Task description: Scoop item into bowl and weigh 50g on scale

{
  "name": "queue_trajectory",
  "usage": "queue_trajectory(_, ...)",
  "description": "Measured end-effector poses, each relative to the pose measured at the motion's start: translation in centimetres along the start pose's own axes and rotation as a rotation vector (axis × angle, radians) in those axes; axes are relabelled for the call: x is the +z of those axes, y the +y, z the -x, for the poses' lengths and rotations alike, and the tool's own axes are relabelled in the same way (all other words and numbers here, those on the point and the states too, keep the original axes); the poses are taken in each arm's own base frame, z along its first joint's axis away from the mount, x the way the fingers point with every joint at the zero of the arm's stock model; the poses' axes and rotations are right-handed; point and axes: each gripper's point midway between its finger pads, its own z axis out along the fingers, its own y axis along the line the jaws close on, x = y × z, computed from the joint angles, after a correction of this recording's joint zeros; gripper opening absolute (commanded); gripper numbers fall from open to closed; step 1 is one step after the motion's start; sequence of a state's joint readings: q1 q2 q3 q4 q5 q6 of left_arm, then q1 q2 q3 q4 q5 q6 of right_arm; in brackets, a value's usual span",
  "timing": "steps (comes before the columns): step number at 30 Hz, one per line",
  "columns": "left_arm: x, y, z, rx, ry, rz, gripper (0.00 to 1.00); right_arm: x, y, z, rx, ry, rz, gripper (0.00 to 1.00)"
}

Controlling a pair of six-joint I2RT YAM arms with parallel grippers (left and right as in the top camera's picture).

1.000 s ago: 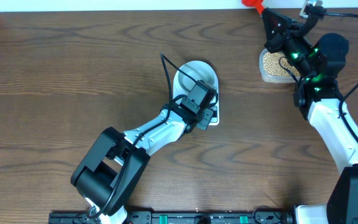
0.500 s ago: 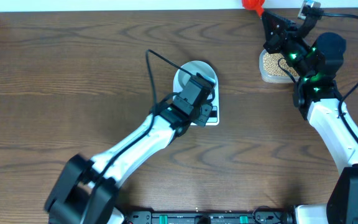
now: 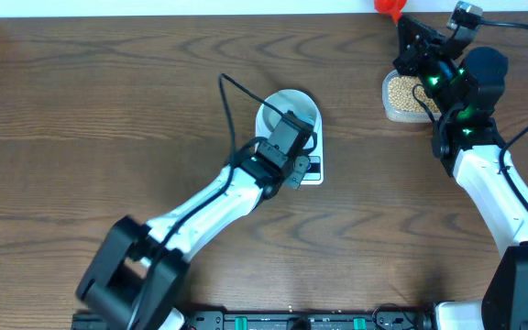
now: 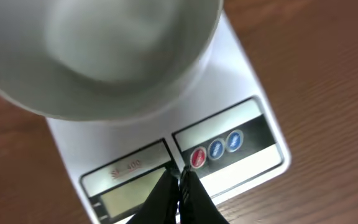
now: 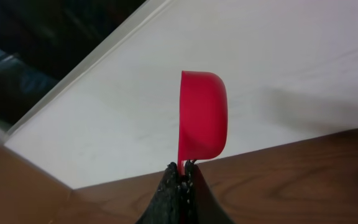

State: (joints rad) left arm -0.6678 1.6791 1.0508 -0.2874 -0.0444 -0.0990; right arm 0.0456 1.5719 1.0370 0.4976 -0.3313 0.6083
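I see a dark brown bench [image 3: 81, 110] with wavy wood grain, a white scale [image 4: 232, 81] with a grey display [image 4: 129, 196], one red and two blue buttons [image 4: 215, 150], a pale blue-white bowl [image 4: 135, 93], tan-yellow beans [image 3: 401, 92], a bright red scoop [image 5: 202, 116], and green lights [image 3: 434, 82] on the black-and-white right arm [image 3: 493, 183]

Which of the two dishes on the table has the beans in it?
The clear container at the far right holds the tan beans. The pale bowl sitting on the white scale shows none.
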Motion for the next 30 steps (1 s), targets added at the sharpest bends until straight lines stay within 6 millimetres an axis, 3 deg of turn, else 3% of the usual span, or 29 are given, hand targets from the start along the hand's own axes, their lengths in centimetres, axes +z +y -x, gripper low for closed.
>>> queue_trajectory(3, 1.7, 0.0, -1.3, 0.005, 0.049, 0.008, 0.08, 0.0, -0.3, 0.2, -0.005, -0.013, -0.018, 0.01)
queue_trajectory(7, 2.9, -0.1, -1.3, 0.004, 0.043, 0.007, 0.07, 0.0, -0.5, 0.4, -0.019, -0.021, -0.031, 0.01)
queue_trajectory(30, 4.6, -0.6, -1.7, 0.055, 0.052, -0.014, 0.07, 0.0, -0.6, 0.4, -0.028, -0.022, -0.033, 0.01)
